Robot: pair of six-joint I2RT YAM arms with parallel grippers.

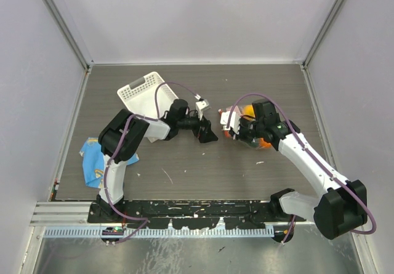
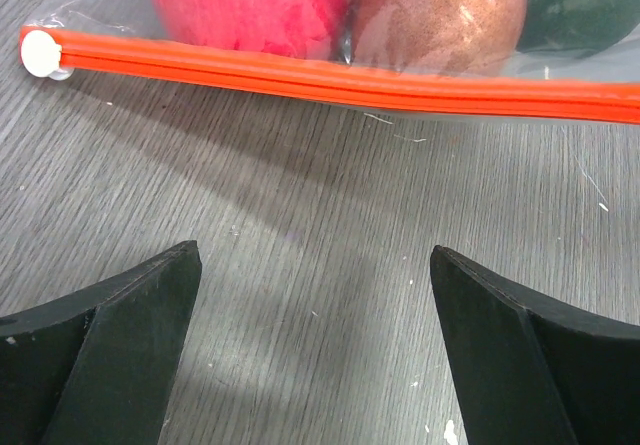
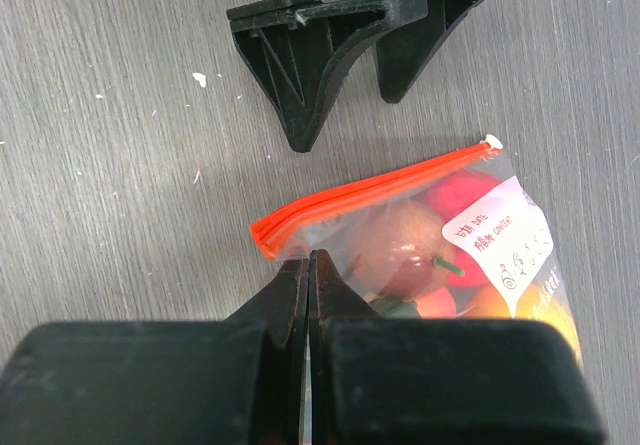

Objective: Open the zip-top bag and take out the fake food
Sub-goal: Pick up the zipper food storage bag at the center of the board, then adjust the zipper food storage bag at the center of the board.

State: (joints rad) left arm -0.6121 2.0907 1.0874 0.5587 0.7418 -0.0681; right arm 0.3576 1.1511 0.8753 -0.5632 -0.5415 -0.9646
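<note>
the zip-top bag [image 3: 500,235] is lying mid-table [image 1: 184,163], the fake food [image 2: 440,15] apparently sealed inside. the right gripper [image 3: 309,263] is clamping together on the bag's corner, just under the orange zip strip [image 2: 350,83]. the left gripper [image 2: 315,255], jaws wide apart and empty, is facing the strip at its twelve o'clock. the strip is running nine to three, with its white slider [image 2: 40,52] sitting at ten o'clock.
</note>
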